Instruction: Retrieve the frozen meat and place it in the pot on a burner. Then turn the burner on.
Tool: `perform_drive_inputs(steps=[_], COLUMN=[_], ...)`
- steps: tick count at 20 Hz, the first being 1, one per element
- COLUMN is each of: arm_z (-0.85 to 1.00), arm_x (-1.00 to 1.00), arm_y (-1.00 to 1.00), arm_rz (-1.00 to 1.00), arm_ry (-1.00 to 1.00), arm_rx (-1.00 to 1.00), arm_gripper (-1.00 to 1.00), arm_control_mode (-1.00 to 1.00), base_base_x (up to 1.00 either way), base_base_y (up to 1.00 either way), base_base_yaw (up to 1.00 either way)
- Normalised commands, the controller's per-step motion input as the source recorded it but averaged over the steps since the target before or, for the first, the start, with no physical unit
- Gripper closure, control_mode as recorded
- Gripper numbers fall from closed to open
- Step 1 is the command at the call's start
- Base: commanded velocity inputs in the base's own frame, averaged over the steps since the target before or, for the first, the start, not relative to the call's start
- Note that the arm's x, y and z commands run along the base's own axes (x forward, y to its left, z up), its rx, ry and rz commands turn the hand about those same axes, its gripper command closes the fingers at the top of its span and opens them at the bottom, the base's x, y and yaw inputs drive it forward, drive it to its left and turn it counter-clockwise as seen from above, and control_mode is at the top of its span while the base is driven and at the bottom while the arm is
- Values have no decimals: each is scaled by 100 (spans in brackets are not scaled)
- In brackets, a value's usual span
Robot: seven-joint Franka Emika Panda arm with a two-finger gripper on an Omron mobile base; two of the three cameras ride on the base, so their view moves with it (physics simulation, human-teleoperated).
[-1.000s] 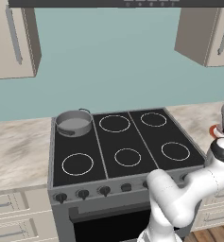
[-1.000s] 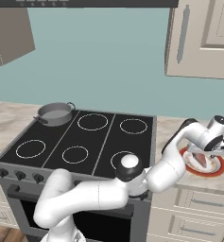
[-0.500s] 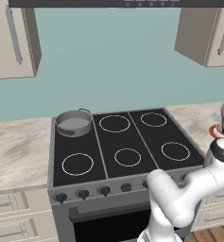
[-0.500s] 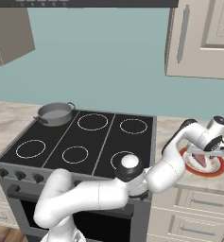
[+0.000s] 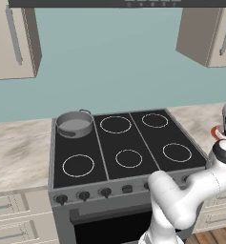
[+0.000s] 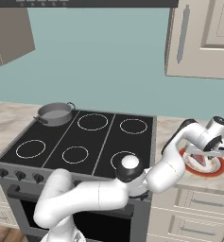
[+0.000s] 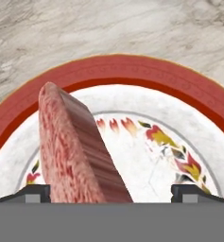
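frozen meat (image 7: 75, 146) on red-rimmed plate (image 6: 218, 168), right counter (image 6: 172, 126) | hand (image 7: 111, 190) spread wide, low over it, holding nothing | step: pick-up | next: close on meat, carry to pot (image 6: 54, 113) far left

The arm (image 6: 99, 194) is glossy white, built of thick rounded tube segments that swell at each joint. Dark grey to black caps sit on the joints, one round black disc (image 6: 129, 169) with a pale highlight at the elbow, another (image 5: 224, 151) near the wrist. The hand (image 6: 211, 139) is a white block with grey trim. The gripper (image 7: 111, 193) ends in two small dark, squared finger tips (image 7: 34, 193), set wide.
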Motion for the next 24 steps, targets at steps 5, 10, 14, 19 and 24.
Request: perform_drive_inputs(steps=[5,10,14,19,24], arm_z=[-15,-6,1,13,16], arm_x=[0,0,-9,-33,-42], arm_y=[12,5,9,22,38], arm_rz=[0,0,0,0,0], arm_ry=[0,0,-1,-3,-14], arm_rx=[1,0,0,0,0], arm_gripper=[100,100,100,100,100], arm_control_mode=[-100,-100,-100,-100,-100], base_base_x=[0,0,0,0,0], base_base_y=[0,0,0,0,0], base_base_yaw=[0,0,0,0,0])
